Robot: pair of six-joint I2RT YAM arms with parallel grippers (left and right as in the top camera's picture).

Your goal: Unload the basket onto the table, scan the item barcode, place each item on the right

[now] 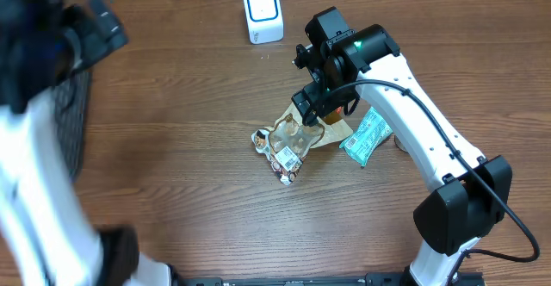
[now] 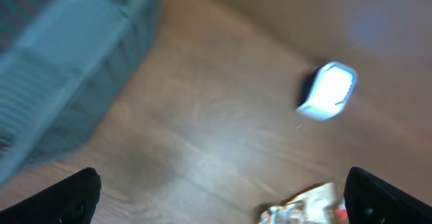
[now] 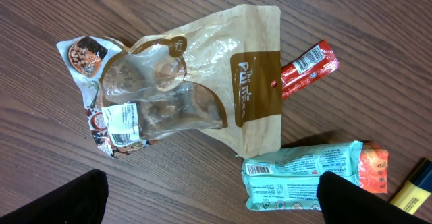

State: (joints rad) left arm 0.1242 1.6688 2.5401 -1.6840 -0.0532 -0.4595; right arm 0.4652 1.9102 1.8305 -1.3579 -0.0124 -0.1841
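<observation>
A white barcode scanner (image 1: 263,12) with a blue-lit face stands at the table's far edge, blurred in the left wrist view (image 2: 327,90). Several packaged items lie in a heap at the middle: a brown paper pouch (image 3: 253,82) with a clear window and a white barcode label, a teal packet (image 3: 297,177) with a barcode on its left end, and a red stick pack (image 3: 309,65). My right gripper (image 3: 216,197) hovers open above the heap (image 1: 312,105), holding nothing. My left gripper (image 2: 216,200) is open and empty, blurred at far left (image 1: 95,27).
A dark mesh basket (image 2: 61,69) sits at the table's left side (image 1: 73,122). An orange packet (image 3: 374,170) lies under the teal one, with a yellow marker (image 3: 415,187) beside it. Bare wood lies between heap and scanner.
</observation>
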